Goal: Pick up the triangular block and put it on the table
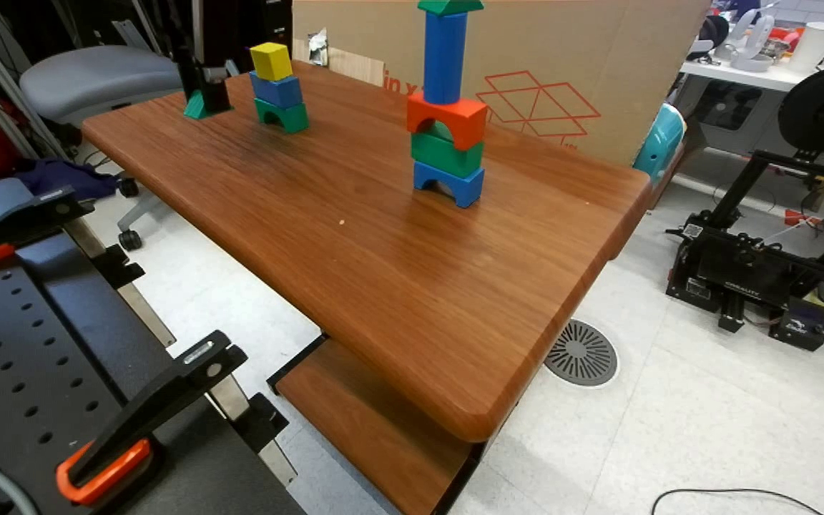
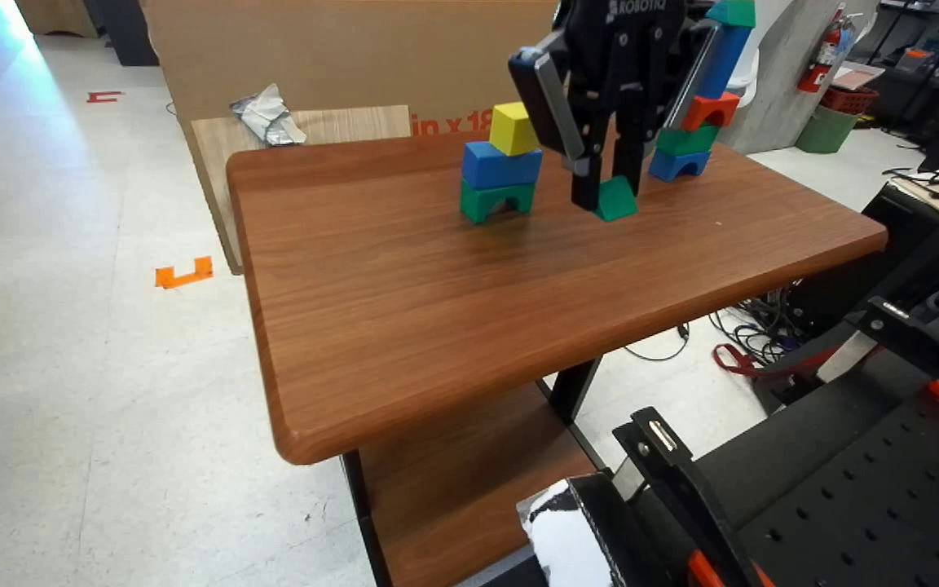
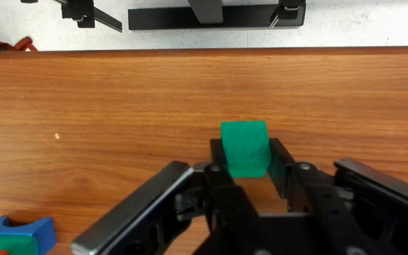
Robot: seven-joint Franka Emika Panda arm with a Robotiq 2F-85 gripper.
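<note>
The triangular block is a small green wedge between my fingertips, in the wrist view (image 3: 245, 141) and in both exterior views (image 1: 195, 106) (image 2: 618, 200). My gripper is shut on it, with one finger on each side, in the wrist view (image 3: 248, 156) and in both exterior views (image 1: 209, 96) (image 2: 606, 181). The block is upright, low over or on the table (image 1: 340, 265); I cannot tell whether it touches. The brown table also shows in an exterior view (image 2: 404, 310) and the wrist view (image 3: 119, 92).
A short stack with a yellow cube (image 1: 271, 61) (image 2: 513, 129) on blue and green blocks stands beside the gripper. A tall stack with a blue pillar (image 1: 445, 57) (image 2: 722, 61), a red arch (image 1: 448, 120) and a second green wedge (image 1: 450, 6) on top stands farther along. Cardboard (image 1: 548, 71) rises behind.
</note>
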